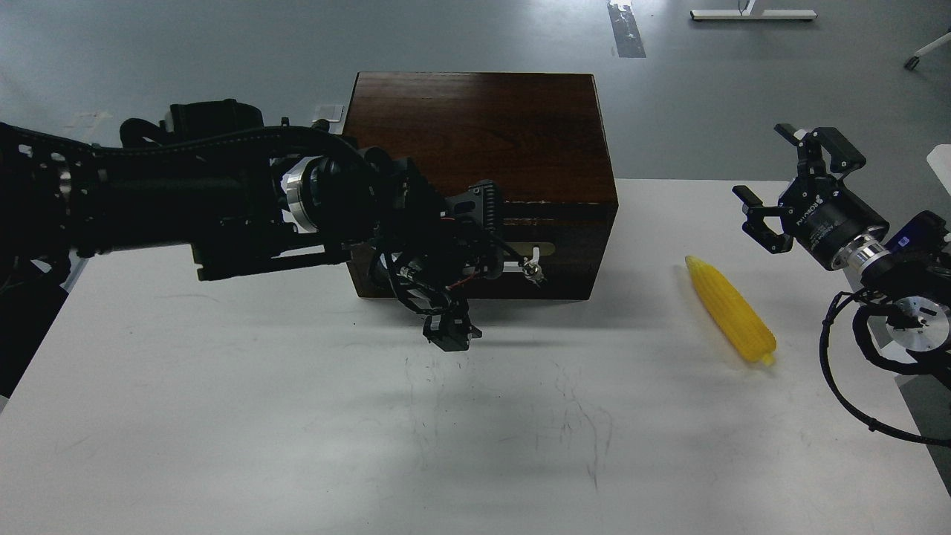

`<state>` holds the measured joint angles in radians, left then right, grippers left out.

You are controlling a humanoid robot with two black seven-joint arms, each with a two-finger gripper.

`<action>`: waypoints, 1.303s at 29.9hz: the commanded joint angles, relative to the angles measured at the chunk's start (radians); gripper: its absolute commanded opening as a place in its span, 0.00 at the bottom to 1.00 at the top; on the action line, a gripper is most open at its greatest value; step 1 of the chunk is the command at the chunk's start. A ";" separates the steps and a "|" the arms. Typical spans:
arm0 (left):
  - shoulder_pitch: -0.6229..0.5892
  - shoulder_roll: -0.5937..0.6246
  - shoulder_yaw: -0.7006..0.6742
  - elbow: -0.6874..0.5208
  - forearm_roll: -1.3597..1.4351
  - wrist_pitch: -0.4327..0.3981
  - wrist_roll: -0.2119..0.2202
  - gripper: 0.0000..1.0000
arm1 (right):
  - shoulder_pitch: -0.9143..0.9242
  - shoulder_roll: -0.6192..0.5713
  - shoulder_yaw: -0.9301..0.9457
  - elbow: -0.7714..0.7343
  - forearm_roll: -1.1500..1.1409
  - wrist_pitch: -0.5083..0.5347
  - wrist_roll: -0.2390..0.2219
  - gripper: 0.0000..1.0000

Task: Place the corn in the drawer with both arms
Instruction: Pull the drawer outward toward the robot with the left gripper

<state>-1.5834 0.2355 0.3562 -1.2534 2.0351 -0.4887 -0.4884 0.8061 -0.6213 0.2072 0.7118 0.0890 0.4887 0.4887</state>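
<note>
The yellow corn (730,309) lies on the white table (297,416) to the right of the dark brown box (483,126), tip pointing away from me. The drawer (565,253) fills the box's front; a thin dark gap runs along its top edge. The tan oval plate (536,247) shows, but the white handle is almost hidden. My left gripper (466,269) is in front of the handle, its two fingers wide apart, pointing mostly down. My right gripper (774,177) is open and empty, hovering right of the corn and beyond it.
Black cables hang from my right arm (854,357) near the table's right edge. The box stands at the table's far edge, with grey floor (148,44) beyond. Faint scribble marks (579,423) lie on the table's middle.
</note>
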 commanded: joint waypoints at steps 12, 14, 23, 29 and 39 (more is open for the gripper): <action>-0.021 0.031 -0.002 -0.165 -0.004 0.000 0.000 0.98 | 0.001 -0.002 0.001 0.002 0.000 0.000 0.000 1.00; -0.021 0.036 -0.003 -0.181 -0.004 0.000 0.000 0.98 | 0.001 -0.005 0.001 0.002 0.000 0.000 0.000 1.00; -0.033 0.064 -0.003 -0.239 -0.004 0.000 0.000 0.98 | 0.002 -0.011 0.001 0.003 0.000 0.000 0.000 1.00; -0.047 0.067 -0.013 -0.232 -0.003 0.000 0.000 0.98 | 0.002 -0.011 0.001 0.003 0.000 0.000 0.000 1.00; -0.073 0.080 -0.043 -0.232 -0.009 0.000 0.000 0.98 | 0.001 -0.009 0.001 0.003 0.000 0.000 0.000 1.00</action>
<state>-1.6482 0.3066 0.3311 -1.4819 2.0324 -0.4883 -0.4891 0.8084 -0.6320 0.2087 0.7151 0.0890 0.4887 0.4887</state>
